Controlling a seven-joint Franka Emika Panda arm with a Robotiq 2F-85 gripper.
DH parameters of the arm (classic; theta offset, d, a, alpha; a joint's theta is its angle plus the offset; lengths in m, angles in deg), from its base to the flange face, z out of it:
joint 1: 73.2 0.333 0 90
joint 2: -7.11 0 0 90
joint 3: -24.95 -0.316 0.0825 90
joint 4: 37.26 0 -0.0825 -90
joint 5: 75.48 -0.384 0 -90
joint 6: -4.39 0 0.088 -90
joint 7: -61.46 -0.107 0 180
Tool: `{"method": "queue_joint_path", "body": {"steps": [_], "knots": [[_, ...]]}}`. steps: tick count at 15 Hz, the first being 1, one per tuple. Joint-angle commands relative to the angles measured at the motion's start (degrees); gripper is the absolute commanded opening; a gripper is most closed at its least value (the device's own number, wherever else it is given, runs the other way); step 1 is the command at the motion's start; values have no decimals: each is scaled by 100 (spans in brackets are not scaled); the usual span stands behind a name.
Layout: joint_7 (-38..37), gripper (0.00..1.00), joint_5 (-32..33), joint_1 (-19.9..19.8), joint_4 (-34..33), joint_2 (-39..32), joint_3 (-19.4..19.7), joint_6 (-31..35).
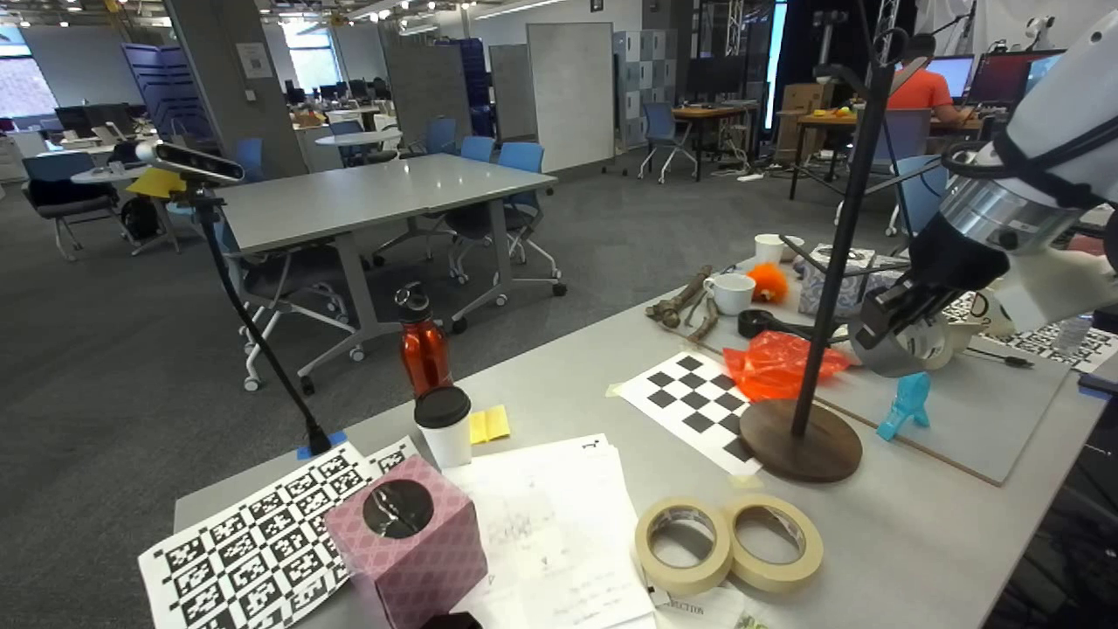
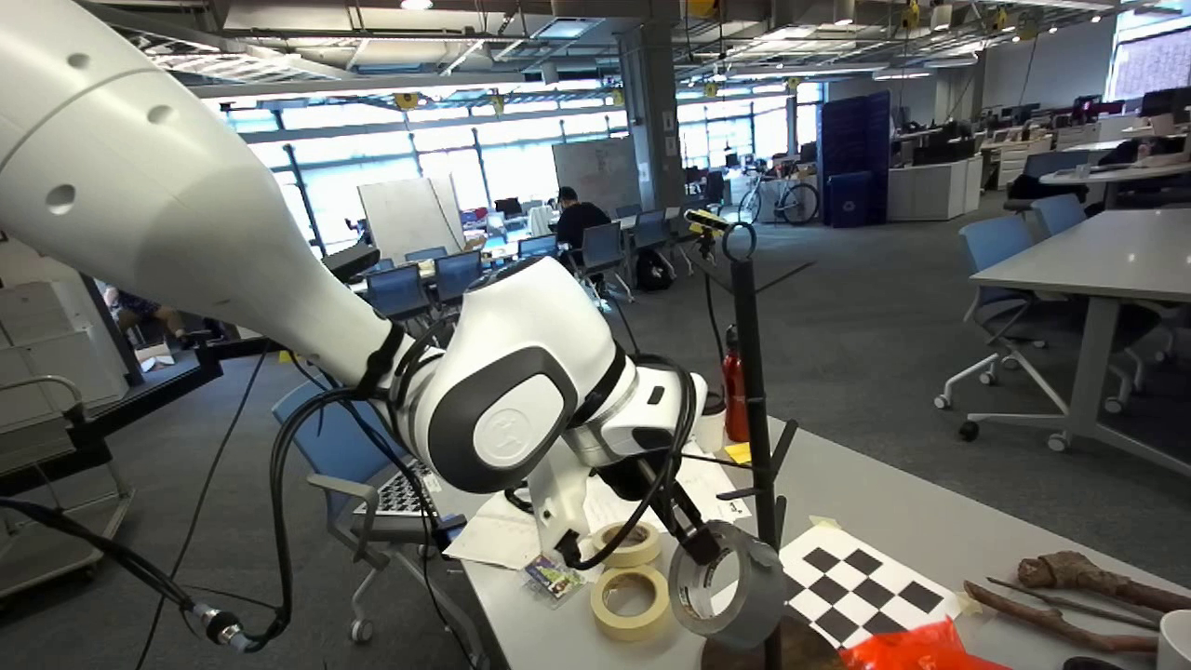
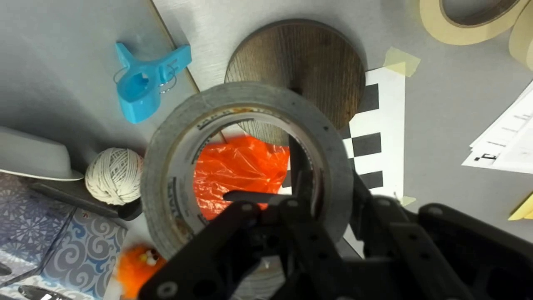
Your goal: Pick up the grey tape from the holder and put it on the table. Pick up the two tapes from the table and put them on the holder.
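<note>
Now | grey tape [image 2: 749, 600]: tilted, hole toward wrist view | holder [image 1: 835, 271]: upright

The grey tape [image 3: 250, 92] is showing silvery grey around a pale, dark-lettered core [image 3: 183, 166]; the two tapes [image 1: 686, 578] are showing cream. The holder [image 1: 831, 288] is pairing a black pole [image 2: 752, 372] with a brown, wood-grained base [image 1: 786, 454]; the sheet [image 1: 694, 406] is alternating black and white squares.

Grey tape [image 2: 756, 597] hangs tilted beside the black holder [image 1: 835, 262], two cream tapes [image 1: 723, 550] touching on the table [image 1: 908, 533]
</note>
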Motion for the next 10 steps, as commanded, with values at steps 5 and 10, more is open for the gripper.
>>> {"method": "queue_joint_path", "body": {"steps": [5, 10], "knots": [[-185, 6, 88, 19, 370, 527, 11, -476], [-272, 6, 88, 30, 618, 654, -15, -553]]}}
